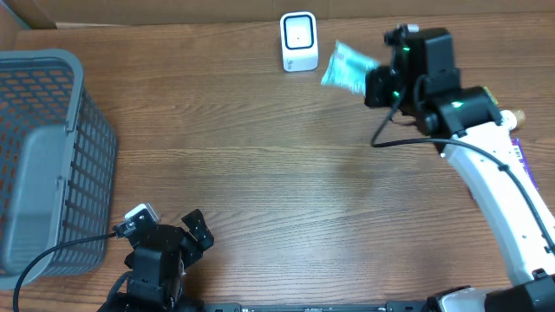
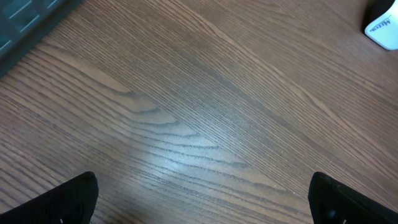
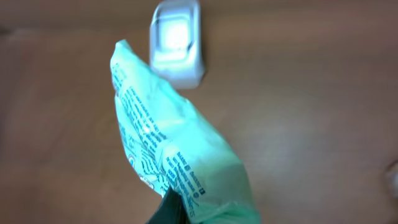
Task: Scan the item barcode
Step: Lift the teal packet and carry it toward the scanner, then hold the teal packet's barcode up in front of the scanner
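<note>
Packet, pale green, is being held just right of the white scanner in the overhead view, with the right gripper pinching its right end. 1 grey basket is sitting at the table's left edge.

In the left wrist view, the left gripper is hovering over bare wood, its 2 fingers spread wide.

In the right wrist view, the printed packet is filling the foreground, pointing toward the scanner beyond, and a dark finger is gripping its lower edge.
</note>
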Action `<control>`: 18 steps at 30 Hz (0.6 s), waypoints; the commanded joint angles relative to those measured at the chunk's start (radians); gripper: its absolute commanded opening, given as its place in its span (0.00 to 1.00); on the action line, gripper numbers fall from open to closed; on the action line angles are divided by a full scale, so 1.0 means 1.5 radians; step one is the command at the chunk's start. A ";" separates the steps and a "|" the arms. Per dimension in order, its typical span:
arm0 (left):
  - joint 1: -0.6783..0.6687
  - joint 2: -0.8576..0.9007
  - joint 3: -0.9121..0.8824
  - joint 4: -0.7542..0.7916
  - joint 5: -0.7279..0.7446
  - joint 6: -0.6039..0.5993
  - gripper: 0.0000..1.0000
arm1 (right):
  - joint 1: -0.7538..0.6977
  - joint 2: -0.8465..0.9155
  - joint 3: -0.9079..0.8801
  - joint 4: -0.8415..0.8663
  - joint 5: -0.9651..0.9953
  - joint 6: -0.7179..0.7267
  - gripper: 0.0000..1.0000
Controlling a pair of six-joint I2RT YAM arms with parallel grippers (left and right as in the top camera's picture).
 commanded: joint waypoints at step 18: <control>0.001 -0.004 -0.005 0.001 -0.002 -0.006 1.00 | 0.126 0.344 0.036 0.733 0.457 -0.797 0.04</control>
